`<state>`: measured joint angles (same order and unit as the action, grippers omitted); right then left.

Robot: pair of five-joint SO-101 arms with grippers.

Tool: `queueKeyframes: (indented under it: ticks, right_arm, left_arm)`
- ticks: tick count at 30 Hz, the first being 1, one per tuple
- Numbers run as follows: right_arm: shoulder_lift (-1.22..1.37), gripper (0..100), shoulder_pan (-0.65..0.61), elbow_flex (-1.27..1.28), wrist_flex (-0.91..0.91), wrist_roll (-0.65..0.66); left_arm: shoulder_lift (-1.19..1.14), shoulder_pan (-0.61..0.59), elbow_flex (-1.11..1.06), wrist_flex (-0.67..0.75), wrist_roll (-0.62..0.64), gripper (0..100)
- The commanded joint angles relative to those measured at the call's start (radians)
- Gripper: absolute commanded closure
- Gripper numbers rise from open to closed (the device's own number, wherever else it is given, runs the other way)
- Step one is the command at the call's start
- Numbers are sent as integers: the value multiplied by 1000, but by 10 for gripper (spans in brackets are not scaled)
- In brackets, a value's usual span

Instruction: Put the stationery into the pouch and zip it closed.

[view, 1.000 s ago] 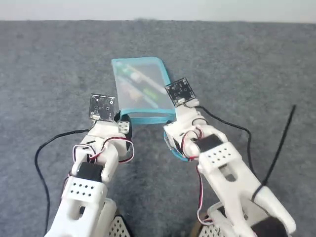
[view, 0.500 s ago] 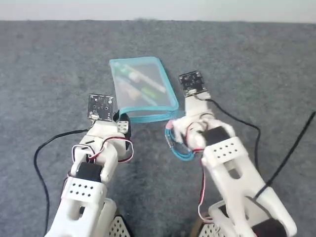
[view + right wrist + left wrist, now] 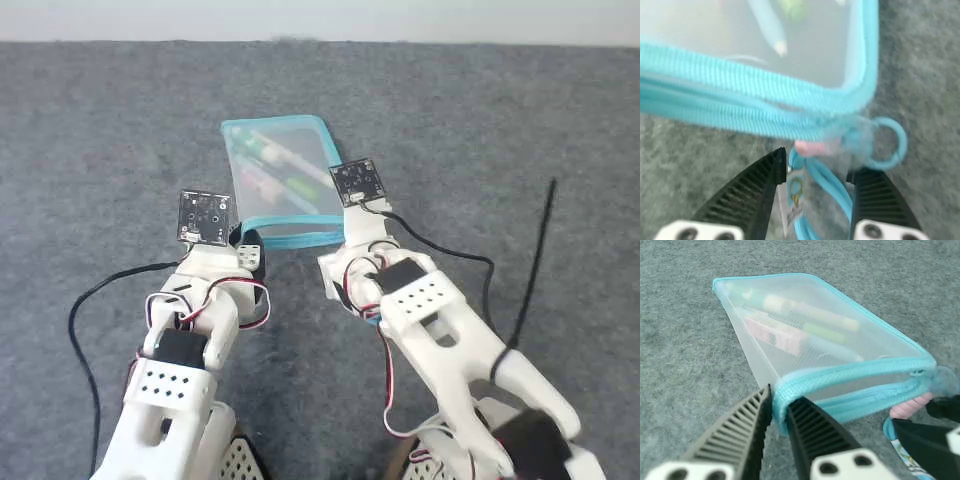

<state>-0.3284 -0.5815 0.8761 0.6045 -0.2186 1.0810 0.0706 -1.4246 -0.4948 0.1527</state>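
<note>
The clear pouch [image 3: 280, 180] with teal trim lies flat on the grey carpet, with pens and a pink eraser [image 3: 777, 332] inside. My left gripper [image 3: 779, 412] is shut on the pouch's near teal corner, seen in the high view at the left gripper [image 3: 250, 243]. The two zipper tapes run along the near edge and meet at the slider [image 3: 856, 134] on the other corner. My right gripper [image 3: 815, 175] stands open just short of that corner, with a pink tag [image 3: 812, 146] and teal cord [image 3: 825, 195] between its fingers. A teal ring [image 3: 888, 142] hangs beside the slider.
Grey carpet [image 3: 520, 130] surrounds the pouch on all sides. Black cables [image 3: 535, 270] trail to the right of the right arm and another cable [image 3: 85, 310] loops left of the left arm. A pale wall edge runs along the far side.
The right arm swung out to the right half a second ago and has come back left to the pouch's near right corner. The left arm stayed put, holding the pouch.
</note>
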Motion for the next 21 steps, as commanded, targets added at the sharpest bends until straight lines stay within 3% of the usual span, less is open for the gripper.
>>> queueKeyframes:
  ticks: [1,5,10,14,17,21]
  right_arm:
    - [36,786,10,-51,-110,-11]
    - [97,789,13,-51,-231,-5]
    - [105,826,81,-49,-248,-3]
    - [13,998,148,-51,-145,-3]
    - [-120,963,186,-51,25,5]
    - [-357,990,174,-51,228,247]
  left_arm:
    - [21,3,31,34,14,987]
    - [21,2,31,34,14,987]
    - [20,2,31,34,14,987]
    - [18,2,31,34,14,987]
    - [17,2,31,34,14,987]
    - [17,3,31,34,14,987]
